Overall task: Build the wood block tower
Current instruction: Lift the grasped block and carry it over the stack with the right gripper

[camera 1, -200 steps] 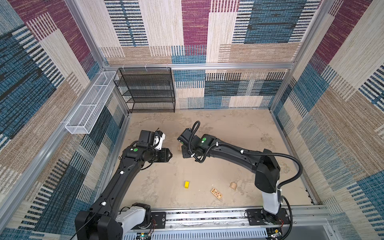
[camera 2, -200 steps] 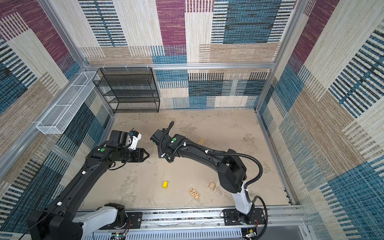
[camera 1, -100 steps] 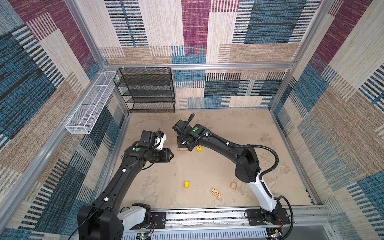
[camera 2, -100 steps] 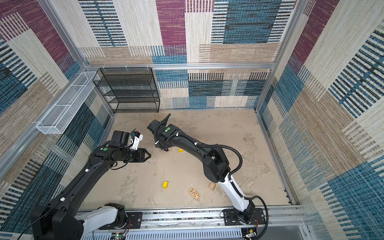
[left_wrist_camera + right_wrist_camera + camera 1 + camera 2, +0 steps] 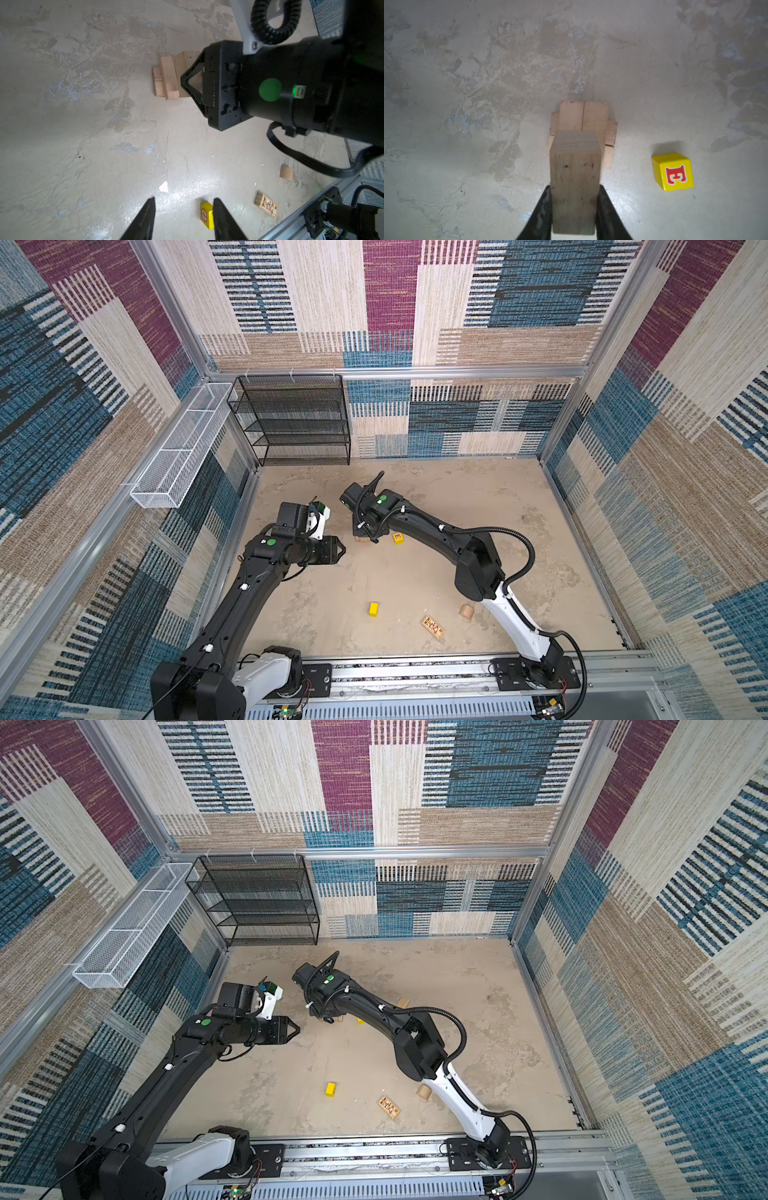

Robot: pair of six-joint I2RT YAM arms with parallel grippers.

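Sandy surface [image 5: 478, 506], with a black mesh rack [image 5: 291, 423] at the back and a white wire basket [image 5: 183, 448] on the left wall. Right jaws are clenched on a level tan oblong block [image 5: 574, 187] above the tower [image 5: 583, 116]; can't tell if they touch. The tower is a low two-layer stack of tan blocks, mid-surface. Left jaws are released and parted, gripping nothing, to the tower's left. Yellow E block [image 5: 672, 172] sits just beside the tower. Near the front rail, well apart: patterned block [image 5: 432, 627], rounded tan piece [image 5: 466, 612], yellow block [image 5: 373, 609].

The gripped wood block [image 5: 575, 187] hides part of the tower [image 5: 583, 118] behind it.
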